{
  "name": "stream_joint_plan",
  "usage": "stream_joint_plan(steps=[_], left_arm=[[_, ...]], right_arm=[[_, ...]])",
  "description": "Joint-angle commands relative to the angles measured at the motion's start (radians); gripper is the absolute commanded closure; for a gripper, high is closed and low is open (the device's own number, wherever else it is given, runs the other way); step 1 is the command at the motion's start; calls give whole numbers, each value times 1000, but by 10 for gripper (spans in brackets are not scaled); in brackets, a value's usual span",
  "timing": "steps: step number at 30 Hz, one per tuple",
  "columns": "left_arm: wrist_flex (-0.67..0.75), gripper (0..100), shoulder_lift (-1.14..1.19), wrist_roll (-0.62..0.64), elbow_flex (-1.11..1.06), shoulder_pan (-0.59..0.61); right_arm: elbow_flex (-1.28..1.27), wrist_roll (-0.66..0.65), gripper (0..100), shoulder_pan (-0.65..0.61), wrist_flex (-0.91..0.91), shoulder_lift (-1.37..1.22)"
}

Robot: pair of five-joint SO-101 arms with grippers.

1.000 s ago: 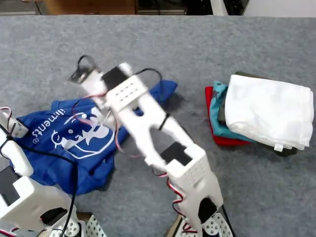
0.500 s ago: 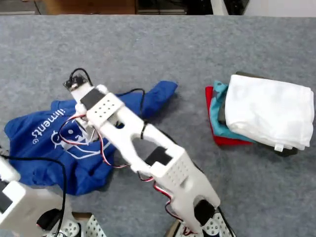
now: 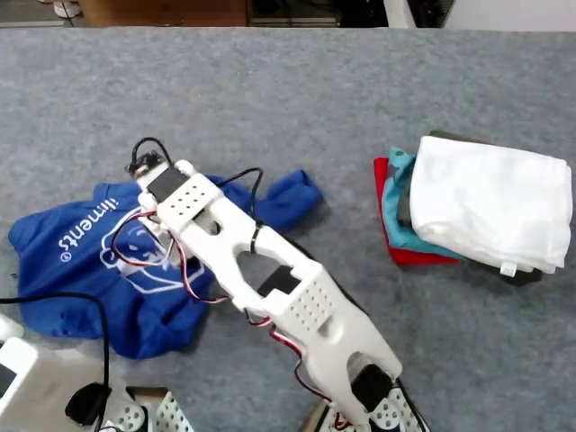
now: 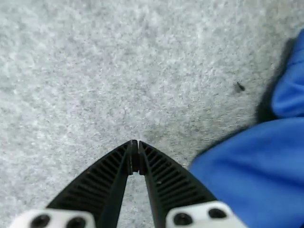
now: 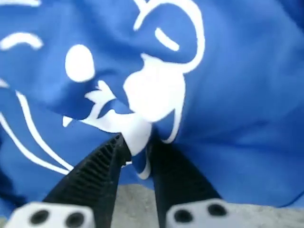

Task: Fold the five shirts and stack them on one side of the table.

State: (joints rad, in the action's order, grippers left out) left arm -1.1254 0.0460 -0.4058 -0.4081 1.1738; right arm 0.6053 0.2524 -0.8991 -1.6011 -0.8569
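Shirt [image 3: 90,261]: blue, crumpled on the table [image 3: 360,99], well apart from the folded stack [image 3: 486,202].
Right gripper [image 5: 137,142]: jaws pinch a fold of its white print.
Left gripper [image 4: 135,145]: jaws closed, empty, just beside the shirt's edge.

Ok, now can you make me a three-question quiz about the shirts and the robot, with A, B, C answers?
1. Where is the blue shirt compared with the folded stack?
A) on top of it
B) apart from it, on the table
C) underneath it

2. What colour is the stack's top shirt?
A) red
B) white
C) teal

3. The left gripper is:
A) wide open
B) shut on the blue shirt
C) shut, holding nothing

Answers: 1 B, grey table shows between them. 2 B, the white one lies uppermost. 3 C, it is closed over bare table.
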Motion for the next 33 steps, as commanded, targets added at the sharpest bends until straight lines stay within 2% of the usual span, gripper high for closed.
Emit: stream_joint_plan(steps=[1,5,10,15,18,20,27,33], left_arm=[[-2,980,-16,-2,14,-51],[-31,976,-16,34,48,-137],[-161,964,-13,241,269,-244],[-253,815,-4,451,502,-394],[-236,729,-4,574,551,-493],[-183,706,19,644,555,-551],[-20,707,197,790,566,-657],[-8,707,341,887,681,-727]], right_arm=[[2,-92,994,-19,-66,2],[2,-196,994,-12,-78,-1],[-5,-420,994,-5,-84,1],[1,-433,993,-8,-123,2],[-7,-457,993,-7,-164,2],[-12,-496,993,-10,-181,2],[-148,-546,994,-41,-180,111],[-248,-545,994,-27,-150,252]])
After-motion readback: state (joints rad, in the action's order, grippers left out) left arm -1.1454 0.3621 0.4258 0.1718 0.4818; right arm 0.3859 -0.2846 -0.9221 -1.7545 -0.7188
